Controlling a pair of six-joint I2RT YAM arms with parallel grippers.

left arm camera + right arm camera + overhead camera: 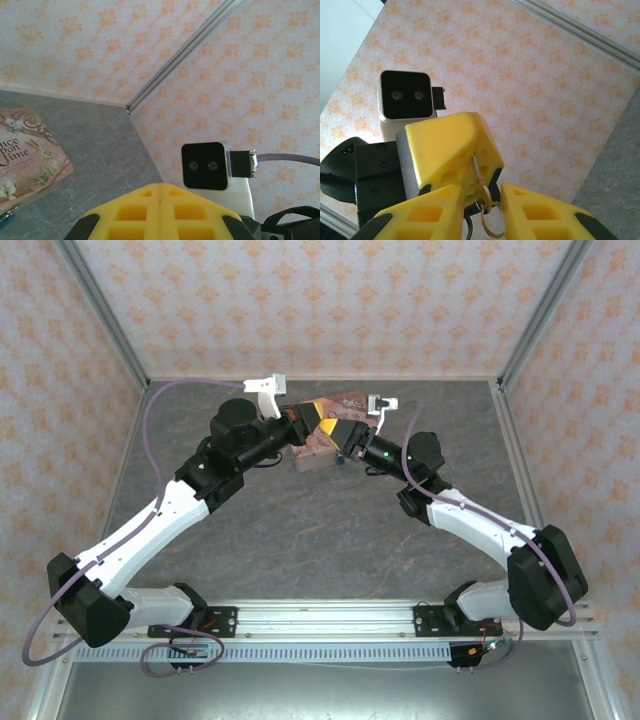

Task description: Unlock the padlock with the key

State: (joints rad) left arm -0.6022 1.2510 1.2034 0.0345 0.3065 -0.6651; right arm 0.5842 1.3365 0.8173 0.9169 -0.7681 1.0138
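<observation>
Chiefly, risk at the handover: key (477,167) dropped between the two end effectors, through an early release on one side before a firm pinch on the other; caused by the thin sliver of metal on offer and the crowded gap.
Risk, ring: ring (492,226) catching on a yellow finger and twisting the key out of line.
Risk, arms: wrists nose to nose above the tin (30,150); liable to knock together on any careless shift.
Risk, padlock: padlock (4,218) small and probably light, hooked to the tin's front by its shackle; apt to swing or turn away under a push from the key with nothing steadying it.
Left end effector (160,192): fingers pressed together, seam closed; judged to be pinching the key, a metal edge of it showing at their tip in the right wrist view.
Right end effector (482,194): fingers narrowly apart, the left one's tip and the ring sitting in the gap; clamped on anything or not: cannot tell.
Padlock, place: blue scrap at the tin's near corner in the left wrist view, mostly cut off by the frame edge; fastened to the tin's front, well apart from key and fingers.
Step, as judged: key being sorted between the end effectors, not yet brought to the lock.
</observation>
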